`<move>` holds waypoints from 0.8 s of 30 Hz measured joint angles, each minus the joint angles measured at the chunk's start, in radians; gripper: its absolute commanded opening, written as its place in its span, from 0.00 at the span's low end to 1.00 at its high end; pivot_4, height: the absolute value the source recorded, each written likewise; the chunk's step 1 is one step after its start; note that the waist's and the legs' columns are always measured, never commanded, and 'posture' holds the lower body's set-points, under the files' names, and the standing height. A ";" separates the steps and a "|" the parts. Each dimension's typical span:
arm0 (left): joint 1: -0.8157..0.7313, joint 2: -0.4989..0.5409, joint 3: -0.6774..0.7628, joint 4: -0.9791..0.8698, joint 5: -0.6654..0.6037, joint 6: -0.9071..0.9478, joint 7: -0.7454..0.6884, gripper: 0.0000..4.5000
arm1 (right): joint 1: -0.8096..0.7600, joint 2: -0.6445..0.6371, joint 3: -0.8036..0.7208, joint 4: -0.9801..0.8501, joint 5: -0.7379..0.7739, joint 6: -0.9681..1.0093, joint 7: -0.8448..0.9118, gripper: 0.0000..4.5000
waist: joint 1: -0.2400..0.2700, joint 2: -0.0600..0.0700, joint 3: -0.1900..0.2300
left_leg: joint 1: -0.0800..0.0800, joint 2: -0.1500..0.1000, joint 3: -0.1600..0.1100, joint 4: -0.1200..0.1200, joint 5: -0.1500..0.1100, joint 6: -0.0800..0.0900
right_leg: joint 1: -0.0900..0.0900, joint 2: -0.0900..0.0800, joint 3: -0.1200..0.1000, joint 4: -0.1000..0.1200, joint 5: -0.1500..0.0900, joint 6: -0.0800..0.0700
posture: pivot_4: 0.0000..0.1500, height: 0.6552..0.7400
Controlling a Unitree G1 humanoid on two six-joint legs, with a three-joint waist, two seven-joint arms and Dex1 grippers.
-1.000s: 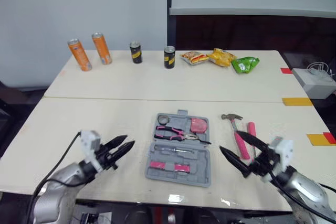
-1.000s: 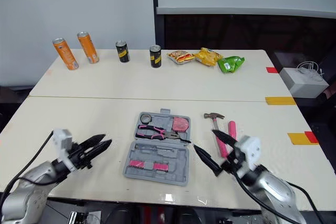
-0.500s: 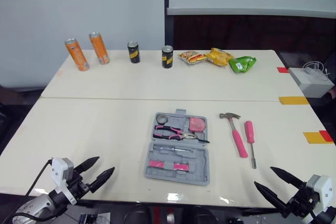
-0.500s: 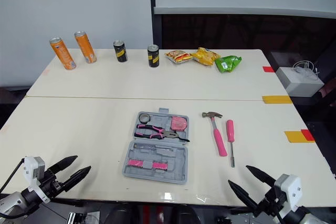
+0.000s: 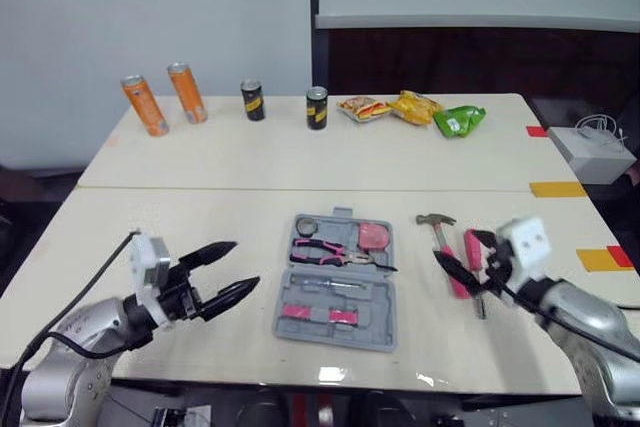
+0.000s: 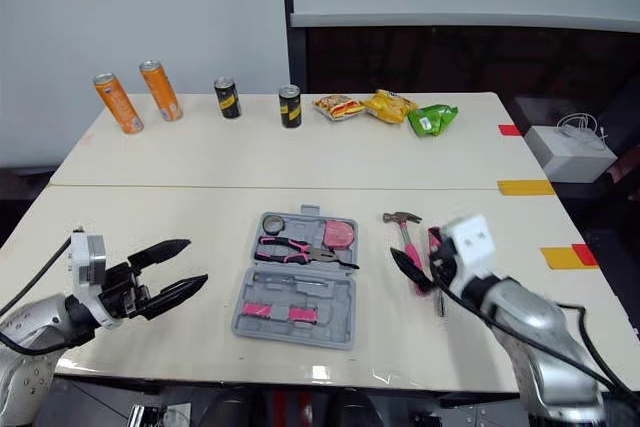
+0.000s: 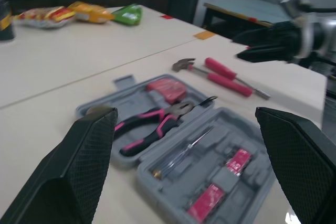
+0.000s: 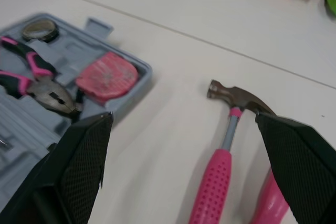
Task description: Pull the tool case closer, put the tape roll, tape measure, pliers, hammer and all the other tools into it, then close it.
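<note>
In the head view, the left gripper (image 5: 246, 263) and right gripper (image 5: 453, 246) are seen spread and empty. The open grey plastic tool case (image 7: 167, 181) lies ahead of the left one. The pink-handled steel hammer (image 8: 223, 148), just ahead of the right, is judged head-heavy and rigid; a mid-handle grip is advised.

Behind right gripper (image 5: 455, 249), parts of hammer (image 5: 440, 227) handle and screwdriver (image 7: 223, 69) hidden in eye views. In right wrist view, case (image 8: 65, 44) cut off at edge, hammer handle end too. Labels on cans (image 5: 317, 107) too small to read.
</note>
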 measured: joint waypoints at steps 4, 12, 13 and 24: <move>-0.064 0.026 -0.033 -0.034 -0.034 0.048 0.000 0.99 | -0.166 0.039 0.057 0.129 -0.023 0.100 -0.048 1.00 | 0.001 0.001 0.000 | -0.001 0.000 0.002 0.000 0.001 -0.001 | -0.003 0.000 0.001 0.003 -0.001 -0.001 | 1.00 1.00; -0.083 0.051 -0.052 -0.064 -0.068 0.076 0.000 0.99 | -0.334 0.129 0.114 0.408 -0.118 0.132 -0.145 1.00 | 0.002 0.001 0.001 | -0.002 0.000 0.005 0.000 0.001 -0.002 | -0.006 0.000 0.004 0.010 -0.001 -0.002 | 1.00 1.00; -0.081 0.051 -0.052 -0.065 -0.068 0.076 0.000 0.99 | -0.352 0.144 0.114 0.451 -0.135 0.120 -0.158 1.00 | 0.002 0.001 0.001 | -0.002 0.000 0.006 0.000 0.001 -0.002 | -0.006 0.000 0.005 0.011 -0.001 -0.002 | 1.00 1.00; -0.051 0.045 -0.052 -0.085 -0.068 0.073 0.023 1.00 | -0.384 0.202 0.122 0.603 -0.221 0.039 -0.191 0.23 | -0.001 0.001 0.001 | 0.000 0.001 0.011 0.000 0.001 -0.003 | -0.008 0.001 0.010 0.014 -0.001 -0.002 | 1.00 1.00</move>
